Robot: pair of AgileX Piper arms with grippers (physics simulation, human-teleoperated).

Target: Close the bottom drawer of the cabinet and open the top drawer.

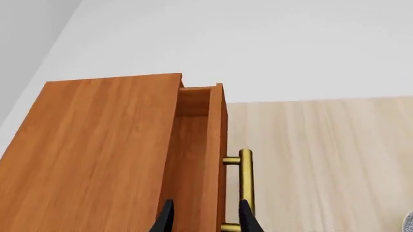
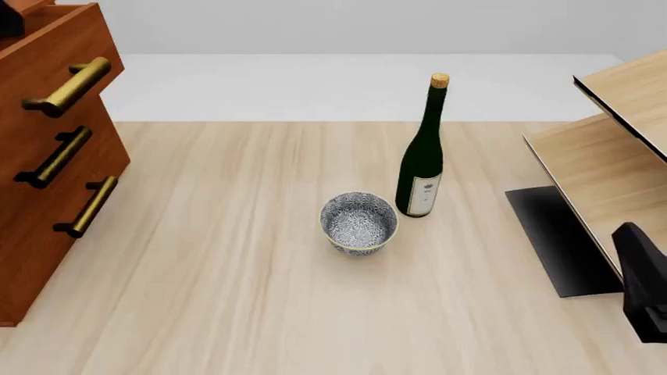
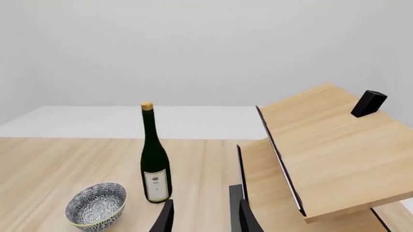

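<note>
The cabinet (image 2: pixel 42 195) stands at the table's left edge, with three drawers and brass bar handles. Its top drawer (image 2: pixel 62 47) sticks out a little past the fronts below; in the left wrist view the top drawer (image 1: pixel 197 145) shows a gap behind its front panel. The bottom drawer (image 2: pixel 58 242) looks level with the middle one. My left gripper (image 1: pixel 206 215) hangs open above the top drawer, its fingers straddling the front panel and the brass handle (image 1: pixel 246 181). Far to the right my right gripper (image 3: pixel 205 215) stands open over the table, holding nothing.
A patterned bowl (image 2: pixel 358 223) and a dark green wine bottle (image 2: pixel 422 156) stand mid-table. A pale wooden shelf unit (image 2: pixel 615 156) on a black base (image 2: pixel 558 242) fills the right side, with my right arm (image 2: pixel 646 285) beside it. A small black block (image 3: pixel 369 103) rests on the shelf.
</note>
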